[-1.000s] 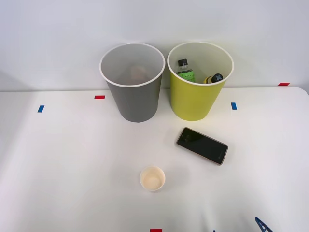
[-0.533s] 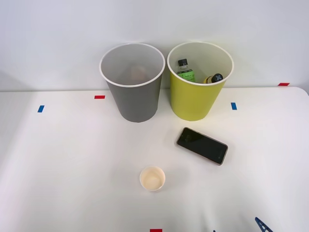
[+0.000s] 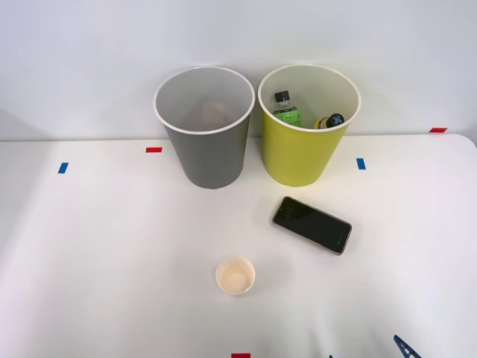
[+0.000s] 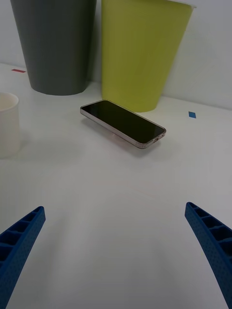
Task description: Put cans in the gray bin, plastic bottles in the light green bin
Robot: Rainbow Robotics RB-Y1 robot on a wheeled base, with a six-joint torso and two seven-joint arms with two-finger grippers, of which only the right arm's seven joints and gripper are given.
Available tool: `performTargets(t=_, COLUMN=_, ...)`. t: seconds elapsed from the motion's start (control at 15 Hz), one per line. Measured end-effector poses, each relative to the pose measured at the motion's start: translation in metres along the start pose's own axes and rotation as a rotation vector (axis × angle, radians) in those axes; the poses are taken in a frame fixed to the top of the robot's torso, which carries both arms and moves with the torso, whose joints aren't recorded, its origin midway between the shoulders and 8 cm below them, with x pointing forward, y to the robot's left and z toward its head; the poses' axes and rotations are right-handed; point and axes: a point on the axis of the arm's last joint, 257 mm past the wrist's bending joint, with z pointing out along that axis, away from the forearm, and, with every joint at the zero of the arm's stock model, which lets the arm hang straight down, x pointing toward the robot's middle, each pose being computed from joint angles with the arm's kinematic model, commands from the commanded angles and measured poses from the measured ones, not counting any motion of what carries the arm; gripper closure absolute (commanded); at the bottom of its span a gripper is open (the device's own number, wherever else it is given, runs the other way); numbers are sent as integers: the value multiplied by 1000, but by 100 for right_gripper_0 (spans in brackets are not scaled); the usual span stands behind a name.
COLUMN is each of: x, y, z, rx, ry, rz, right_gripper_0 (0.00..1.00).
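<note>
Blue gripper [image 4: 116, 256] still spread, empty.

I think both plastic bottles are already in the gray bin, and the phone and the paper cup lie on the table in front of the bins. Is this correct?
Not quite. The plastic bottles are in the light green bin, not the gray bin, as the front view shows. The rest holds: the phone and the paper cup are on the table in front of the bins.

Glossy glass-faced phone [image 3: 311, 224] on matt white table [image 3: 112, 261].
</note>
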Motion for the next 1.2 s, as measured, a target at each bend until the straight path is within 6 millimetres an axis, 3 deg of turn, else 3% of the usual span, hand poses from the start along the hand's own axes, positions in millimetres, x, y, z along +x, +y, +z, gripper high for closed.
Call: performTargets(t=1.2, x=0, y=0, z=0, rx=0, ry=0, rz=0, right_gripper_0=0)
